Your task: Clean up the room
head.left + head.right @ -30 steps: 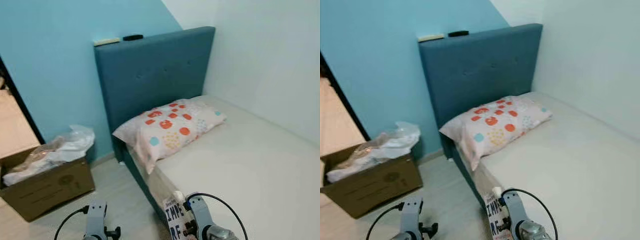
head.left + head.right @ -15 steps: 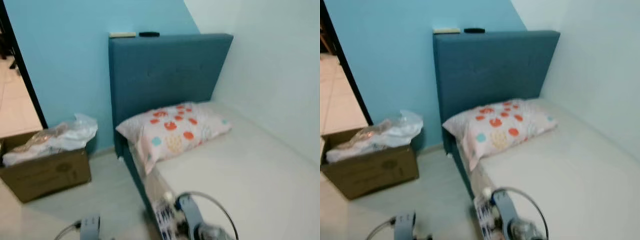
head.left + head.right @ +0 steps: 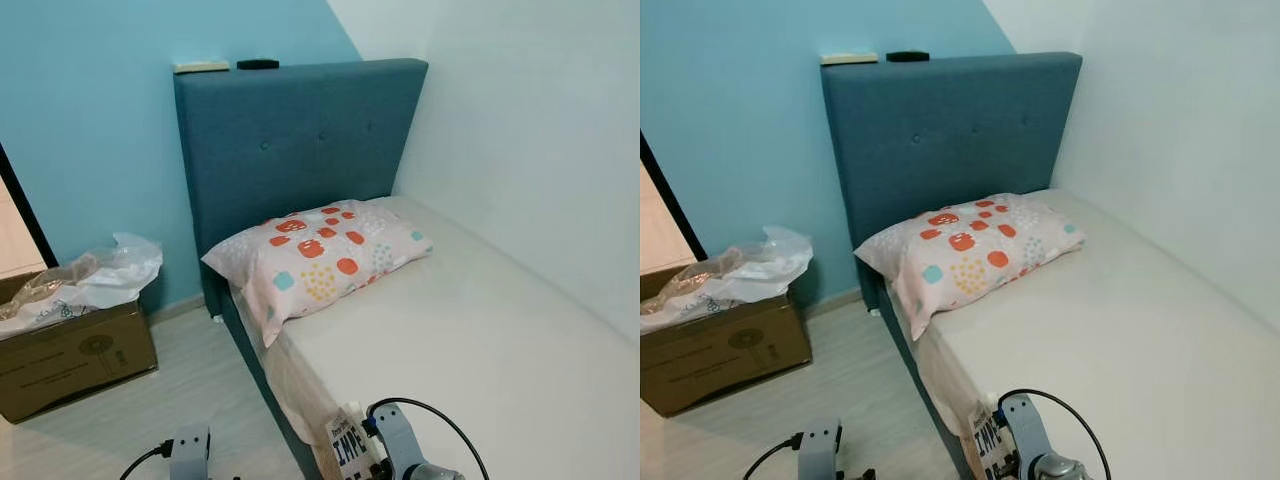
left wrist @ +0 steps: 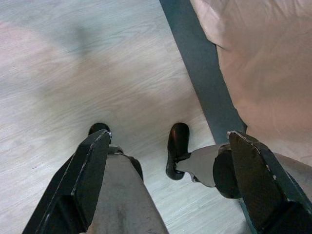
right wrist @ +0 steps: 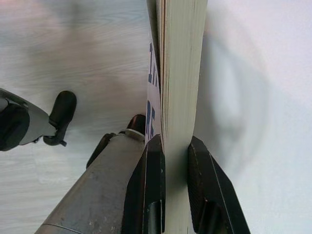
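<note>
Here, a book (image 5: 178, 73) with dark blue cover lettering is clamped edge-on between the two black fingers of the right gripper (image 5: 176, 168), held over the near left edge of the bed (image 3: 500, 340). The left gripper (image 4: 168, 165) is held with its fingers spread wide and empty above the pale wooden floor (image 4: 83, 63). A patterned pillow (image 3: 315, 250) is laid against the blue headboard (image 3: 300, 140). A cardboard box (image 3: 75, 355) stuffed with plastic wrap is seen by the blue wall.
</note>
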